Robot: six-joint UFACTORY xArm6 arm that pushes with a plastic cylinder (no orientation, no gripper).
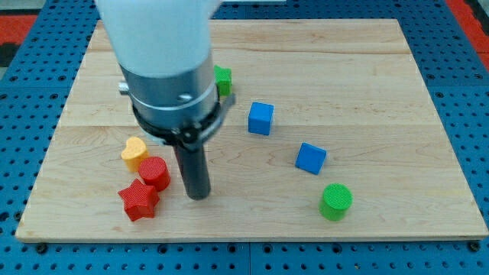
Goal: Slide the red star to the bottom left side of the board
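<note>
Tabletop (382, 221) of pale wood fills the frame, seen from above, ringed by a blue perforated surface. Nearest the bottom edge, in the lower left of the frame, lies the small ridged red plastic star (138, 200), already close to the board's bottom left corner. Touching its upper right is a red plastic cylinder (154, 173), and just above and left of that sits a yellow heart-shaped plastic block (134, 153), close against the cylinder.

My tip (199, 195), the lower end of a straight dark rod, rests just to the right of the red star and cylinder, apart from both. There are no fingers on this arm, so nothing opens, closes or grips.

To finish well, I judge a short, gentle push from the star's upper right toward the lower left corner is needed, aimed low enough to miss the cylinder, which could otherwise be dragged along.

Further right, a green plastic cylinder (336, 201) stands near the bottom edge. Beyond it lie two blue plastic cubes (311, 158) (260, 118), well apart from the star. Farthest, a green block (222, 79) peeks from behind the arm's housing; its shape is unclear.
</note>
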